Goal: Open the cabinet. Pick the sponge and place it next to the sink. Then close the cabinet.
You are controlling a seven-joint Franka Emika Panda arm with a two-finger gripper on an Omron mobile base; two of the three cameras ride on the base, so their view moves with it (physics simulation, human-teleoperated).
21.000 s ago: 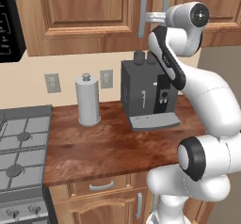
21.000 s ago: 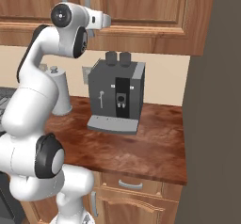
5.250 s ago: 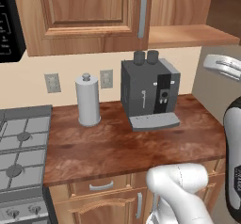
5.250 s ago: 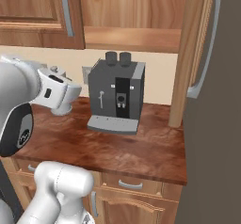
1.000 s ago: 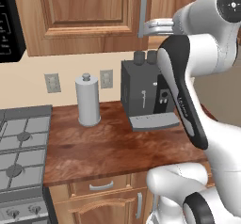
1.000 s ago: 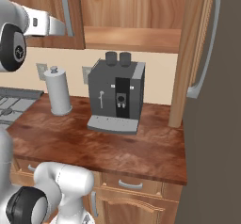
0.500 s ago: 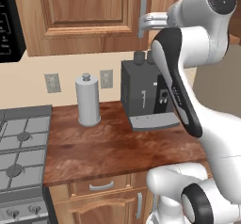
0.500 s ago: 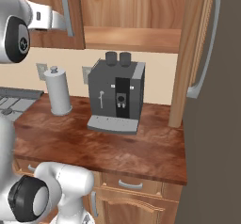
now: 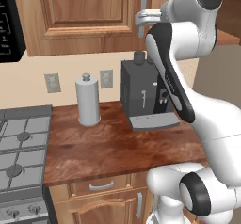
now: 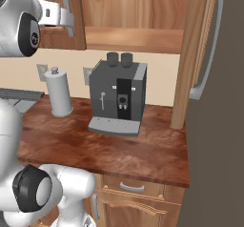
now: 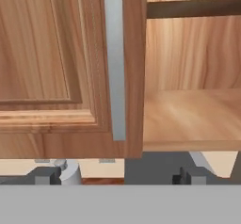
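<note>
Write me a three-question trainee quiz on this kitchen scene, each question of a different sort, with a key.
1. True or false: both doors of the cabinet are shut.
2. Multiple choice: what stands on the counter left of the coffee machine? A) a kettle B) a grey paper towel holder C) a toaster
3. Fill in: the gripper hangs near the left door's grey bar ______.

Key
1. False: the right door is swung open and the left door is shut.
2. B
3. handle
</note>
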